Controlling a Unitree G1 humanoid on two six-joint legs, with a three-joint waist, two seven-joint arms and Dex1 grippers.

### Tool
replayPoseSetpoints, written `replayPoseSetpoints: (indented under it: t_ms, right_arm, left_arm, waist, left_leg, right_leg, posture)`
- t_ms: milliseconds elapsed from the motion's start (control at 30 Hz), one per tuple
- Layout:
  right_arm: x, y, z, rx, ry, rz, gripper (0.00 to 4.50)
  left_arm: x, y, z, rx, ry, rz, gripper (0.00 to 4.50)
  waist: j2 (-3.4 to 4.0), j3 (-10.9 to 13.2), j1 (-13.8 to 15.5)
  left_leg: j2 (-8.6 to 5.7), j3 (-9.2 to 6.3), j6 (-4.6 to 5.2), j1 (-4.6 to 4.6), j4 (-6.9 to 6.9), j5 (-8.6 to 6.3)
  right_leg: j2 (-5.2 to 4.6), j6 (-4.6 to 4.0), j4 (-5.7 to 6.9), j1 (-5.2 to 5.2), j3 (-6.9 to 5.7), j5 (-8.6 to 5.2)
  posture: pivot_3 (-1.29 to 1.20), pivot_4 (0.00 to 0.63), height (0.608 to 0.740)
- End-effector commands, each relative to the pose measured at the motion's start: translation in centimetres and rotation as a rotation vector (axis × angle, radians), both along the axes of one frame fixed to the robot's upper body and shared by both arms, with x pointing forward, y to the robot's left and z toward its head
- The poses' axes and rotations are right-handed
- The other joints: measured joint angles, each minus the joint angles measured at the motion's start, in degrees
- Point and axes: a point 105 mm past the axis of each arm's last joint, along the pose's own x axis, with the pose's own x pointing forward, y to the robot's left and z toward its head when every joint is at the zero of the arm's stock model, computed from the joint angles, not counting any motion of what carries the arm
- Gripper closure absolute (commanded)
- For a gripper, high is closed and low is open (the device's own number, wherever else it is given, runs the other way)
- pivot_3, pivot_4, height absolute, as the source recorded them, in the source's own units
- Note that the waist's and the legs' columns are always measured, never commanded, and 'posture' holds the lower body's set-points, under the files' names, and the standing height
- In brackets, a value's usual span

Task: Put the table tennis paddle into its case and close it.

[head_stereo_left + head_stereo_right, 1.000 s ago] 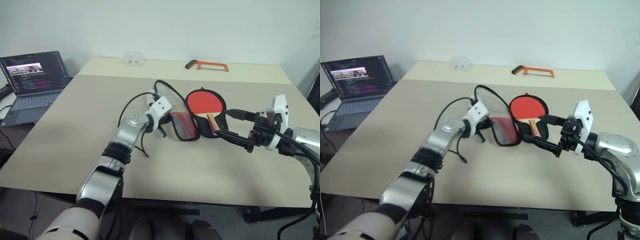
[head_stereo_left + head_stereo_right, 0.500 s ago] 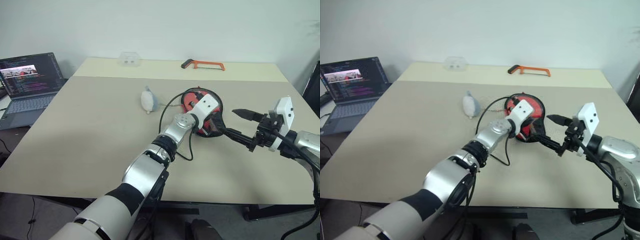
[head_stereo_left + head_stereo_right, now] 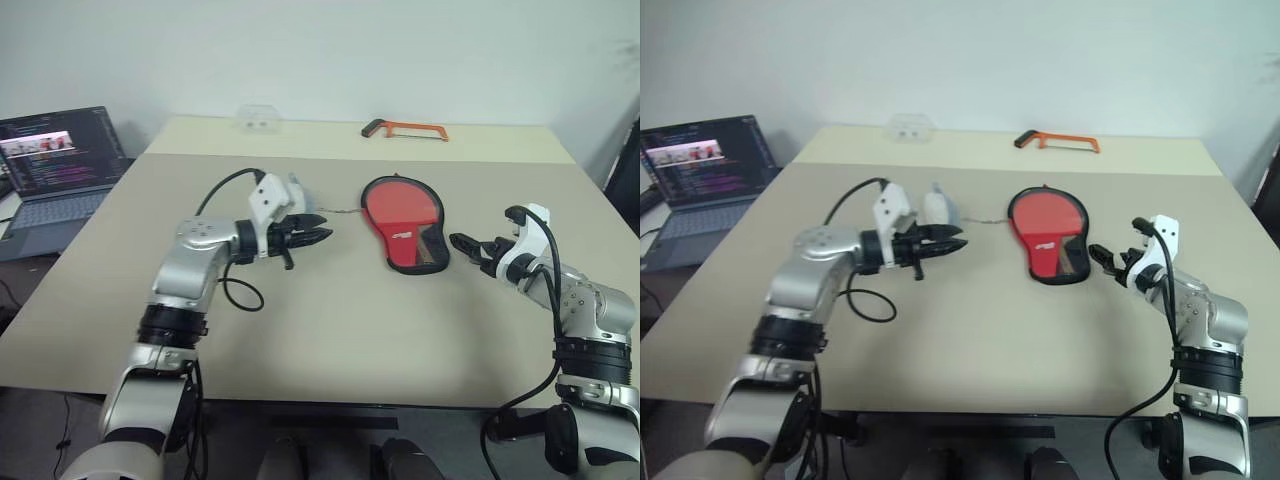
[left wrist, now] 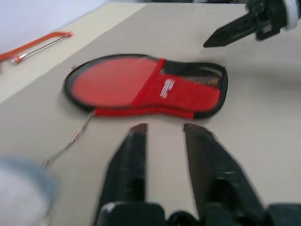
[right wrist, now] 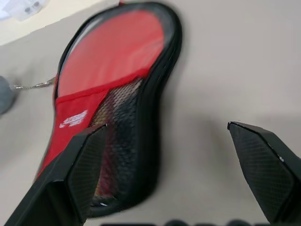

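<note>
Case [image 3: 404, 222] lies flat, paddle's red face [image 4: 115, 77] showing inside; left gripper [image 3: 322, 236] near its left, right gripper [image 3: 462, 246] just right, both apart, empty.

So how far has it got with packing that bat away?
Mostly done, by the look of it. The red paddle shows through the clear front of the case, which lies flat on the table with its flap down. Nothing is in hand: the left end effector and right end effector hang beside it, holding nothing. I can't tell whether the zip is fully shut, so closing may remain.
</note>
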Motion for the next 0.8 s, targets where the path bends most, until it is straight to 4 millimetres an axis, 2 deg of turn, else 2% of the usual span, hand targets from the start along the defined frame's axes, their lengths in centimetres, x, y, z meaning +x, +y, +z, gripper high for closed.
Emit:
replayPoseSetpoints:
  t_ms: [33,133,200,367,600,800]
  right_arm:
    - [0.4,-0.7,1.8,0.170,-0.054,-0.017,0.00]
    - [0.4,-0.5,1.0,0.271,-0.030,-0.013,0.00]
    - [0.1,0.2,0.7,0.337,-0.031,0.016,0.00]
    - [-0.8,2.4,0.4,0.469,-0.045,0.114,0.00]
    - [-0.5,4.7,-0.3,0.497,-0.030,0.160,0.00]
    - [-0.3,4.9,-0.7,0.494,-0.019,0.150,0.00]
  left_arm:
    - [-1.8,0.8,1.8,-0.013,-0.037,0.006,1.67]
    - [-2.7,2.0,1.7,-0.007,-0.020,0.047,0.53]
    - [-2.9,2.7,1.6,0.016,-0.031,0.084,0.05]
    - [-2.2,4.4,1.3,0.098,-0.095,0.182,0.05]
    - [-2.5,3.7,0.8,0.126,-0.096,0.156,0.05]
    - [-2.4,3.6,0.9,0.129,-0.100,0.164,0.05]
  waist:
    - [0.00,0.0,0.2]
    - [0.00,0.0,0.4]
    - [0.00,0.0,0.2]
    - [0.00,0.0,-0.3]
    - [0.00,0.0,-0.5]
    - [0.00,0.0,-0.6]
  left_leg:
    - [0.01,0.00,0.00,0.00,0.01,0.00]
    - [0.03,-0.03,0.01,0.03,0.01,-0.01]
    - [0.05,-0.02,0.02,0.04,0.01,-0.01]
    - [0.06,-0.01,0.02,0.04,-0.03,-0.01]
    - [0.07,0.00,0.02,0.04,-0.04,-0.02]
    - [0.06,0.01,0.02,0.03,-0.05,-0.02]
  right_leg:
    - [0.00,0.00,0.01,0.00,0.00,0.00]
    - [0.03,0.00,0.04,0.02,-0.02,0.00]
    - [0.06,0.00,0.05,0.01,0.00,0.00]
    - [0.08,0.00,0.05,0.00,0.01,0.00]
    - [0.08,0.00,0.05,-0.01,0.02,0.00]
    - [0.08,0.00,0.04,-0.03,0.03,0.00]
  posture:
    - [0.00,0.150,0.740]
    - [0.00,0.150,0.740]
    - [0.00,0.150,0.740]
    - [0.00,0.150,0.740]
    - [0.00,0.150,0.740]
    - [0.00,0.150,0.740]
